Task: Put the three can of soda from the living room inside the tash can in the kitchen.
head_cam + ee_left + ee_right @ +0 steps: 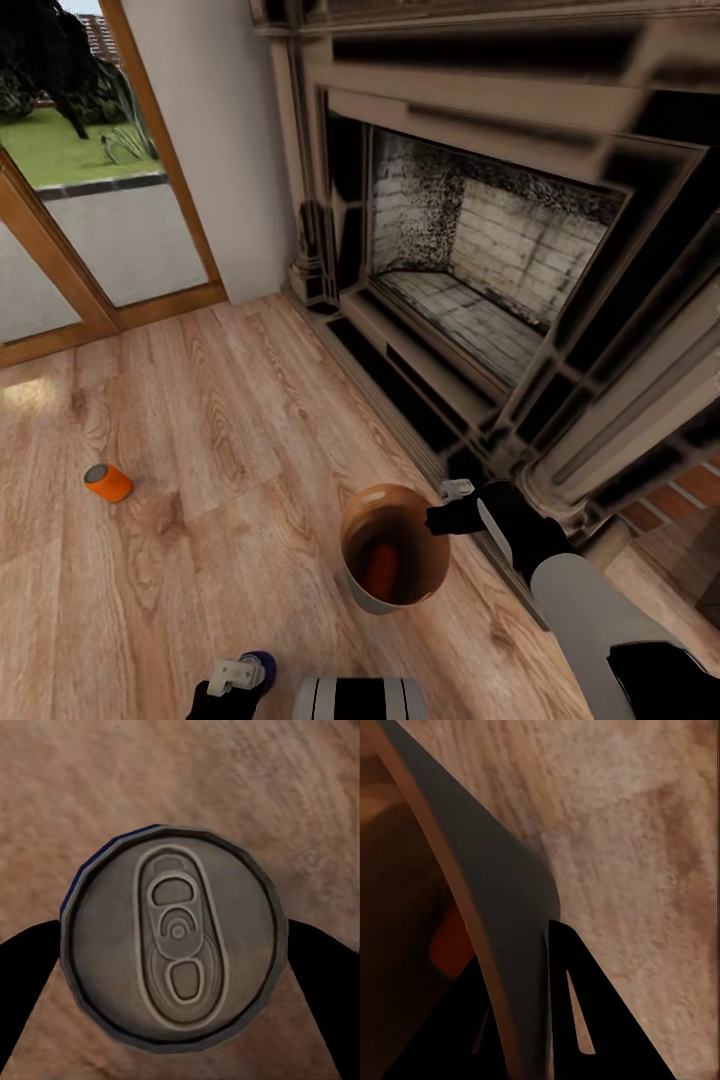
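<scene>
Left gripper [238, 676], low at the head view's bottom edge, clamped on the dark blue soda can with a grey metal top [174, 943]; the left wrist view looks straight down on the lid, a black finger [319, 979] pressed to each side, reddish wood floor [230, 420] beneath.

Right gripper [448, 507] closed on the rim of the small round bin, pale grey-white outside and glossy brown inside [364, 594]. The right wrist view shows one finger inside the wall and one outside. The bin is held beside the ornate dark fireplace [500, 260].

Inside the bin: one bright orange soda can [380, 570], leaning on end.

A second bright orange can with a grey top [107, 481] stands upright on the floor, well apart from both grippers, toward the glazed wood-framed door [95, 200].
</scene>
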### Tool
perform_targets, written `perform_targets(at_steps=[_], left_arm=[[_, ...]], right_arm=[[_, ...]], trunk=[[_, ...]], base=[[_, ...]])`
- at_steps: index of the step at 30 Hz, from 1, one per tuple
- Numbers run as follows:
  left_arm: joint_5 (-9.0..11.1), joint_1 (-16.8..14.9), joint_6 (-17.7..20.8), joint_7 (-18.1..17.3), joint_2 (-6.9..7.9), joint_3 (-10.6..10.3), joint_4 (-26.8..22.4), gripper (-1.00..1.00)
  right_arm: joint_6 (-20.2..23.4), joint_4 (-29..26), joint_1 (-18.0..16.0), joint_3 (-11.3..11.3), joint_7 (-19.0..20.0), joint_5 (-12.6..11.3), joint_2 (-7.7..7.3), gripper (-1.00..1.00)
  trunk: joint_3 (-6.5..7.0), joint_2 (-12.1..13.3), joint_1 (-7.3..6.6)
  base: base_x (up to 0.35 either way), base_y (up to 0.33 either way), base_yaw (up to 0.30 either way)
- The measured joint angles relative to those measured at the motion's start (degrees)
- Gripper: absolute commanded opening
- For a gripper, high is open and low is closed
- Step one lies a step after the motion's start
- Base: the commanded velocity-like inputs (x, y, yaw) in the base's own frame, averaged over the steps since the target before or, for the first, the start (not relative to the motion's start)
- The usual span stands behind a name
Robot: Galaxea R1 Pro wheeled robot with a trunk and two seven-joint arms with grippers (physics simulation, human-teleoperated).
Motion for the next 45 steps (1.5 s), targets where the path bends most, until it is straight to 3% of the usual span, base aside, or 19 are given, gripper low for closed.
perform_targets(at_steps=[24,29,34,37,38,39,40,43,45], left_arm=[[0.00,-0.04,-0.04,-0.10,0.25,0.37,-0.28,-1.00],[0.19,-0.27,0.80,-0.39,0.76,0.46,-3.70,-1.00],[1.20,-0.35,6.76,-1.45,4.21,0.67,-10.90,-1.00],[3.85,-0.93,14.66,-4.42,7.07,0.73,-18.51,-1.00],[4.70,-1.74,19.20,-5.16,8.23,0.82,-22.76,-1.00],[5.35,-2.71,24.44,-5.54,9.21,1.67,-29.05,-1.00],[5.72,-3.11,27.11,-5.69,9.63,2.53,-32.07,-1.00],[6.01,-4.59,39.94,-6.90,11.38,10.35,-42.43,-1.00],[6.15,-6.67,46.69,-9.27,12.21,13.72,-45.86,-1.00]], right_arm=[[0.06,0.12,0.01,0.02,0.04,-0.15,0.37,-1.00],[0.15,0.24,0.01,-0.02,0.08,-0.40,0.94,-1.00],[0.05,0.32,0.07,-0.15,0.16,-0.03,1.07,-1.00],[0.11,0.35,0.09,-0.10,0.34,-0.23,1.06,-1.00],[0.13,0.35,0.10,-0.06,0.36,-0.21,1.06,-1.00],[0.36,0.36,0.08,-0.02,0.39,-0.12,1.06,-1.00],[0.63,0.37,0.06,-0.01,0.38,-0.05,1.06,-1.00],[3.68,0.34,0.00,-0.04,0.44,0.06,1.04,-1.00],[5.22,0.31,-0.04,-0.07,0.38,0.31,1.09,-1.00]], trunk=[[5.32,0.32,-0.62],[6.43,0.39,-0.75],[7.53,0.45,-0.88],[8.20,0.49,-0.96],[8.42,0.51,-0.98],[8.65,0.52,-1.01],[8.87,0.53,-1.04],[9.53,0.57,-1.12],[9.98,0.60,-1.17]], base=[[0.000,0.000,0.000],[0.000,0.000,0.000],[0.000,0.000,0.000],[0.000,0.000,0.000],[0.000,0.000,0.000],[0.000,0.000,0.000],[0.000,0.000,0.000],[0.000,0.000,0.000],[0.000,0.000,0.000]])
